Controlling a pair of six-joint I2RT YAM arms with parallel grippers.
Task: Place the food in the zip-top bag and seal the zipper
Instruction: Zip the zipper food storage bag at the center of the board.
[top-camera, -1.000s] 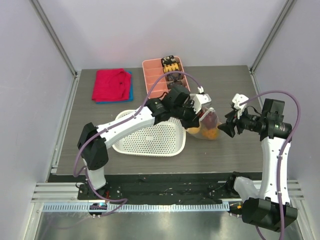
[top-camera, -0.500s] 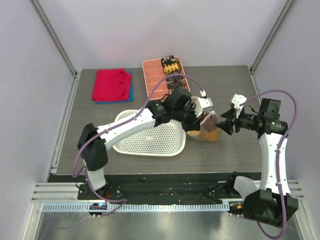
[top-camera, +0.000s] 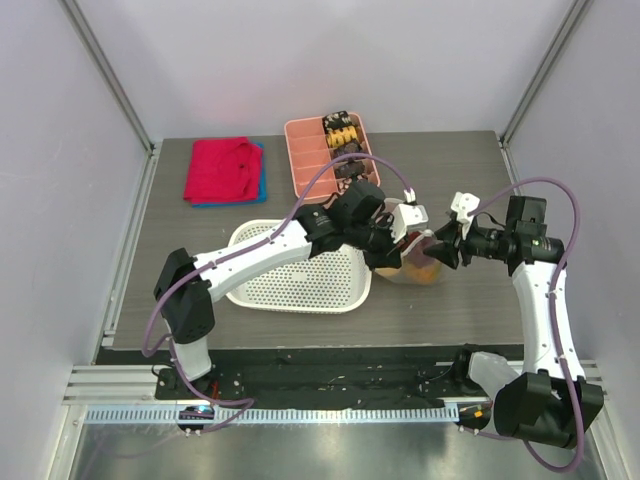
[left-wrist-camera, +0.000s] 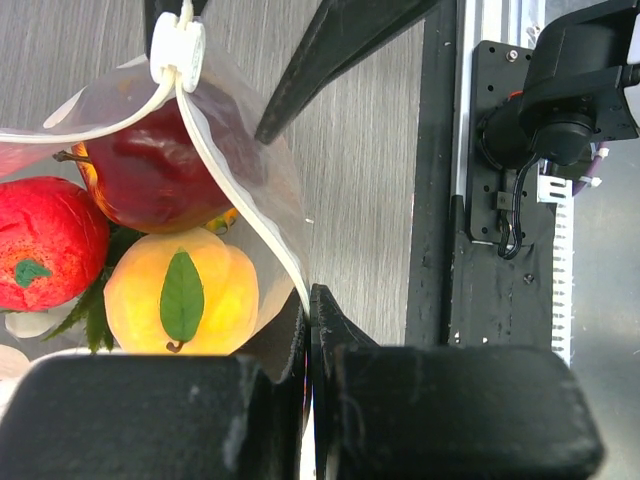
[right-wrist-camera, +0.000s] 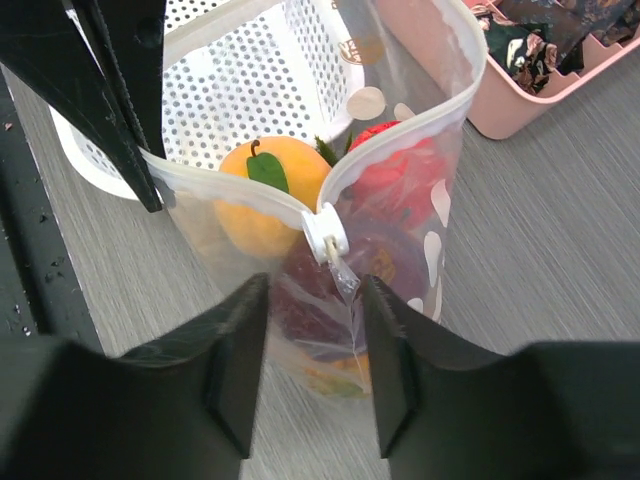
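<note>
Your left gripper (left-wrist-camera: 308, 300) pinches the dotted zip-top bag (right-wrist-camera: 405, 190) edge; your right gripper (right-wrist-camera: 315, 287) is spread around its white slider (right-wrist-camera: 323, 236). Food (right-wrist-camera: 265, 190) shows inside. Grey table (top-camera: 470, 300), white walls (top-camera: 300, 60).

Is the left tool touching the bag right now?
Touching. Left wrist view: the left tool is shut on the bag, whose rim runs into its closed jaws.

No writing, label or number is legible on the zip-top bag (right-wrist-camera: 432, 190) or anything else.
</note>
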